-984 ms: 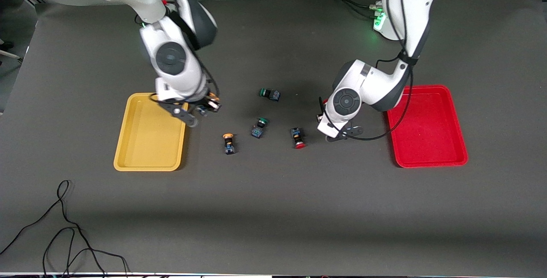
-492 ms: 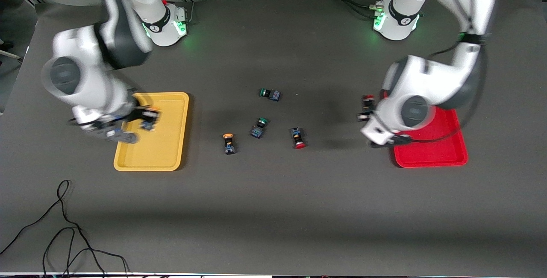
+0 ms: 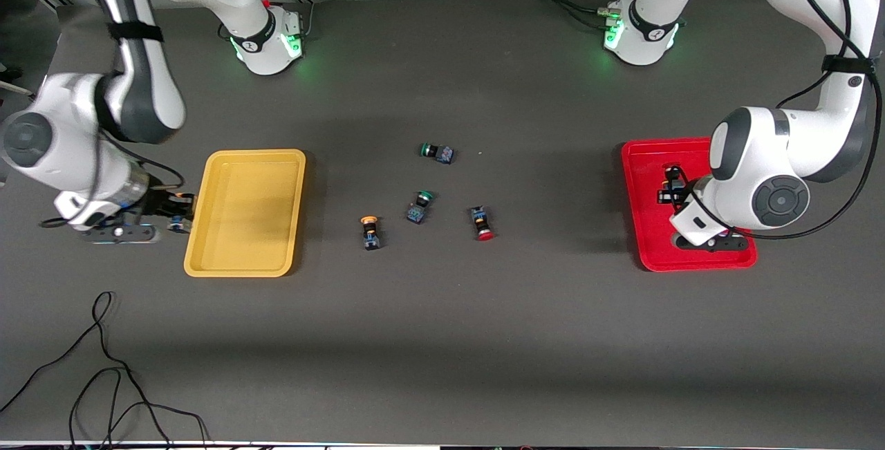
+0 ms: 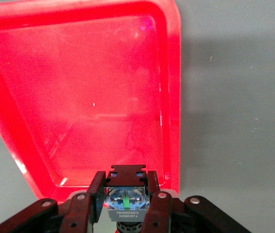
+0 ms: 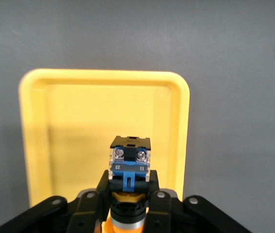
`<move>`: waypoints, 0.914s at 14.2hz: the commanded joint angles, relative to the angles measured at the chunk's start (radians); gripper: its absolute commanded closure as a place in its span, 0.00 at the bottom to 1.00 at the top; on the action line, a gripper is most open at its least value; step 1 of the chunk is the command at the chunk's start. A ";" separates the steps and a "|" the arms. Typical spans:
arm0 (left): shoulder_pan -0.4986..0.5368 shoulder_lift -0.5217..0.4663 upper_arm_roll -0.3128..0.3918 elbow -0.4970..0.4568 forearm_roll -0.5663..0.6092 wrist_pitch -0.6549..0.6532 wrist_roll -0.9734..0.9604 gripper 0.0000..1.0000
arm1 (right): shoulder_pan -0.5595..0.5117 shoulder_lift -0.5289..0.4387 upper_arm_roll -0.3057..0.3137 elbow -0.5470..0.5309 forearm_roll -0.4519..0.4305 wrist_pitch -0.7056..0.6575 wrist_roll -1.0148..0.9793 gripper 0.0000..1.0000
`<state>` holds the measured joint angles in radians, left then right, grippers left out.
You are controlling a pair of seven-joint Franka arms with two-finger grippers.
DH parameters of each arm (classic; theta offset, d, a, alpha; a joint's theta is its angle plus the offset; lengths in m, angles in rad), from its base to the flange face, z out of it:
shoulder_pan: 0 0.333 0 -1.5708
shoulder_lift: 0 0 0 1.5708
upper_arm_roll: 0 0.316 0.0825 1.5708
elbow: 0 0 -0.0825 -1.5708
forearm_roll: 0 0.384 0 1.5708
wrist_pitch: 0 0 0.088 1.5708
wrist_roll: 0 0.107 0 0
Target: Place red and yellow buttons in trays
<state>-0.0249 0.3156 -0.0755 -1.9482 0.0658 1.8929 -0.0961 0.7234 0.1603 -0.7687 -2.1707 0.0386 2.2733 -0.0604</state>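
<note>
My right gripper (image 3: 178, 211) is shut on a yellow-capped button (image 5: 129, 165), held high beside the yellow tray (image 3: 245, 242), at the tray's rim toward the right arm's end of the table. My left gripper (image 3: 671, 189) is shut on a black-and-blue button (image 4: 127, 201) over the red tray (image 3: 643, 160); its cap is hidden. The tray shows bare in the left wrist view (image 4: 79, 87). On the mat between the trays lie one yellow button (image 3: 370, 229) and one red button (image 3: 482, 223).
Two green-capped switches lie mid-table, one (image 3: 420, 205) between the loose yellow and red buttons, one (image 3: 437, 153) farther from the front camera. A black cable (image 3: 104, 367) loops near the front corner at the right arm's end.
Both arms have swung outward from mid-table with their buttons: the right gripper crossed the yellow tray to its outer rim, and the left gripper moved over the red tray.
</note>
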 commanded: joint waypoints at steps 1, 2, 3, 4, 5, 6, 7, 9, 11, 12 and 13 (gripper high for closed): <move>0.019 -0.078 -0.010 -0.136 0.011 0.107 0.019 1.00 | -0.012 0.037 -0.012 -0.125 0.068 0.187 -0.084 0.92; 0.022 -0.105 -0.010 -0.179 0.014 0.142 0.019 1.00 | -0.012 0.068 -0.012 -0.138 0.130 0.219 -0.140 0.92; 0.023 -0.128 -0.010 -0.223 0.014 0.193 0.019 0.99 | -0.012 0.108 -0.012 -0.138 0.206 0.230 -0.200 0.92; 0.023 -0.160 -0.010 -0.285 0.014 0.257 0.019 0.99 | -0.012 0.152 -0.012 -0.138 0.289 0.233 -0.261 0.92; 0.023 -0.188 -0.010 -0.346 0.014 0.335 0.019 0.97 | -0.012 0.188 -0.012 -0.136 0.361 0.241 -0.323 0.92; 0.023 -0.205 -0.010 -0.389 0.015 0.389 0.019 0.95 | -0.012 0.215 -0.011 -0.135 0.421 0.245 -0.378 0.92; 0.023 -0.213 -0.009 -0.412 0.016 0.419 0.019 0.95 | -0.009 0.232 -0.011 -0.133 0.455 0.246 -0.409 0.92; 0.025 -0.213 -0.003 -0.446 0.017 0.477 0.021 0.87 | -0.009 0.238 -0.009 -0.132 0.460 0.246 -0.414 0.81; 0.026 -0.213 -0.001 -0.457 0.022 0.492 0.019 0.18 | -0.010 0.239 -0.009 -0.110 0.462 0.230 -0.397 0.00; 0.049 -0.219 -0.001 -0.457 0.023 0.486 0.021 0.02 | -0.013 0.231 -0.009 -0.092 0.462 0.224 -0.388 0.00; 0.062 -0.224 -0.001 -0.457 0.023 0.482 0.025 0.01 | -0.012 0.222 -0.011 -0.069 0.462 0.180 -0.386 0.00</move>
<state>0.0022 0.1394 -0.0745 -2.3751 0.0726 2.3699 -0.0916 0.7113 0.3971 -0.7748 -2.2864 0.4714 2.5065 -0.4354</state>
